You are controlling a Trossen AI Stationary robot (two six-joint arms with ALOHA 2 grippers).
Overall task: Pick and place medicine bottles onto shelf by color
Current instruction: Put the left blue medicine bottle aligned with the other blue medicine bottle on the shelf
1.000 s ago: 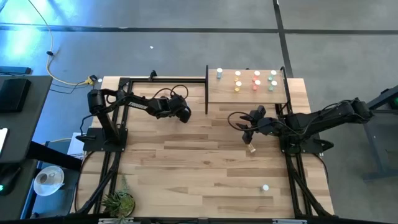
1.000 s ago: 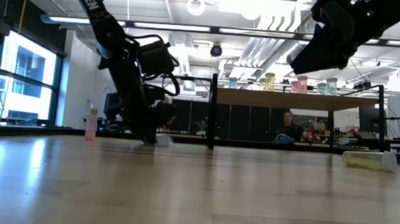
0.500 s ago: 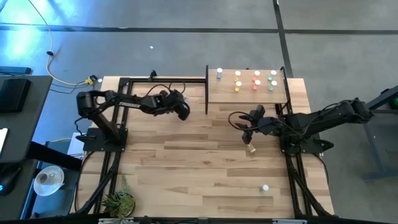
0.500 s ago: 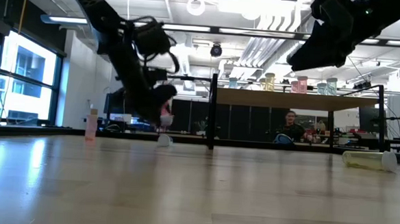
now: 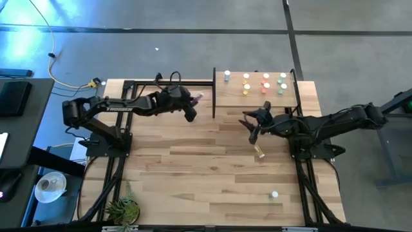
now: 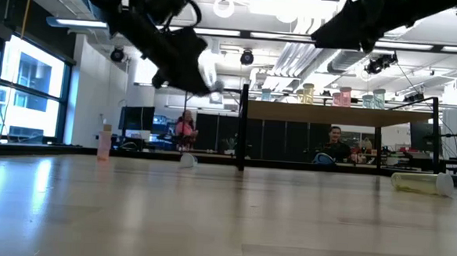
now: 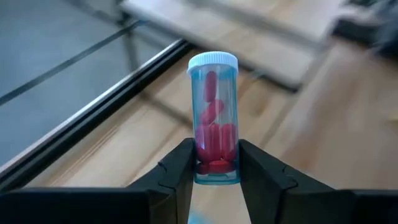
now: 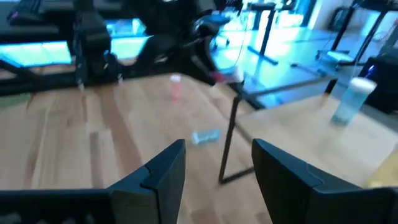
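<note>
My left gripper [image 5: 193, 104] is shut on a clear bottle of red pills with a white cap [image 7: 213, 118], high above the table just left of the shelf [image 5: 232, 98]. The shelf, a pale board with black uprights at the far right, carries several capped bottles [image 5: 265, 82] standing upright. My right gripper [image 5: 252, 126] is open and empty, in the air in front of the shelf. A yellow bottle [image 5: 260, 152] lies on its side on the table near it, and another bottle [image 5: 275, 194] stands near the front edge. My left gripper pinches the bottle's bottom end [image 7: 216, 172] between its two fingers. The bottle runs on along the fingers, its white cap [image 7: 212, 60] pointing away from the gripper. It is lifted clear of the table and shows beside the gripper in the low view [image 6: 206, 68].
In the low view a pink bottle [image 6: 104, 142] stands upright at the left and a small bottle [image 6: 188, 159] lies by the shelf's black upright [image 6: 243, 125]. A plant [image 5: 122, 209] sits at the near left corner. People sit in the room behind.
My left gripper has risen from the tabletop with the red-pill bottle and gone toward the far edge and the shelf; the bottle is now lifted well clear. My right gripper has gone up and a little toward the far edge, staying open.
</note>
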